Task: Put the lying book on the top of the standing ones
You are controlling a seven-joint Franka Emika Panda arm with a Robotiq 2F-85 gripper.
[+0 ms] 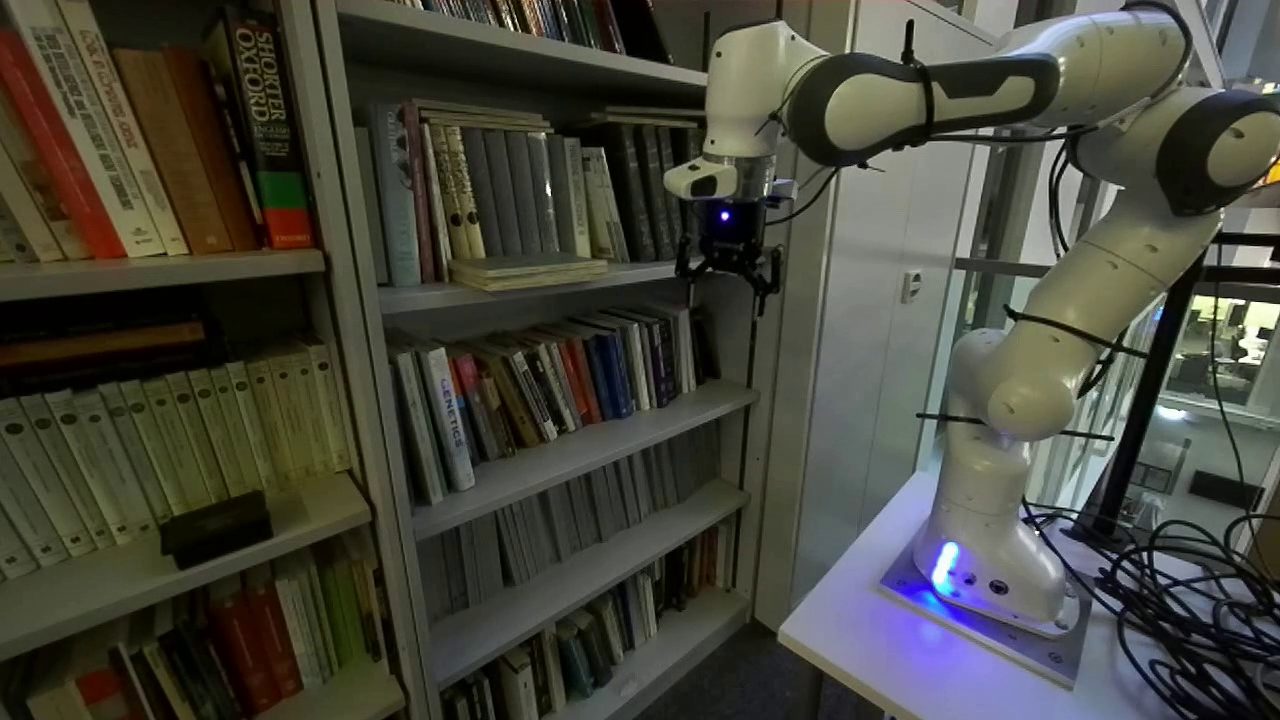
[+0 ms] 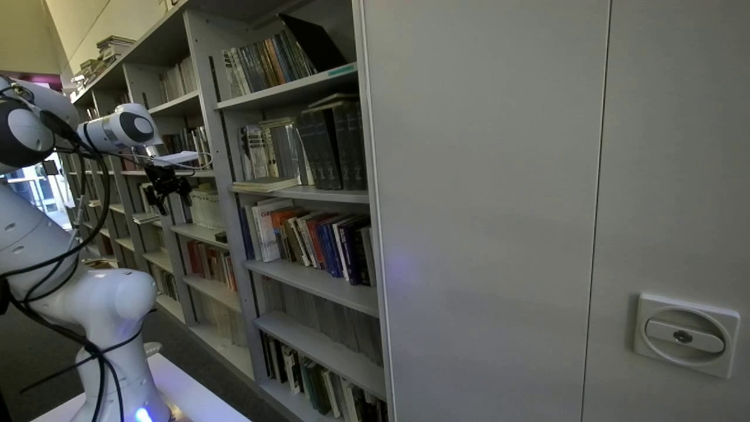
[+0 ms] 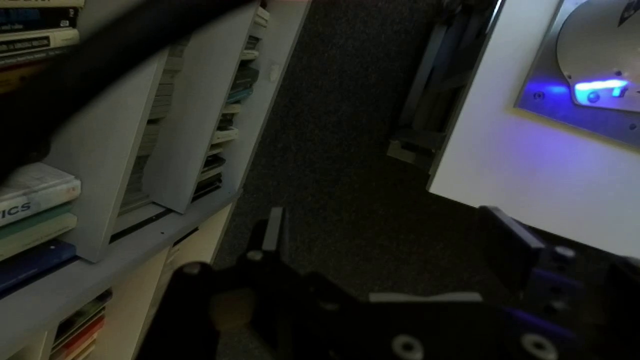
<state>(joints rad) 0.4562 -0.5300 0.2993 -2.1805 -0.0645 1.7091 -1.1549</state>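
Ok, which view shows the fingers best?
Wrist view: the fingers loom large there, spread apart, with dark floor visible between them. Both exterior views show them too, but only small and dark, from farther off.

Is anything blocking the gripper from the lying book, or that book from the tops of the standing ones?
Nothing visible stands between the open gripper and the lying book. Higher up, though, flat books already lie on part of the standing books, and the upper shelf probably leaves limited room over them.
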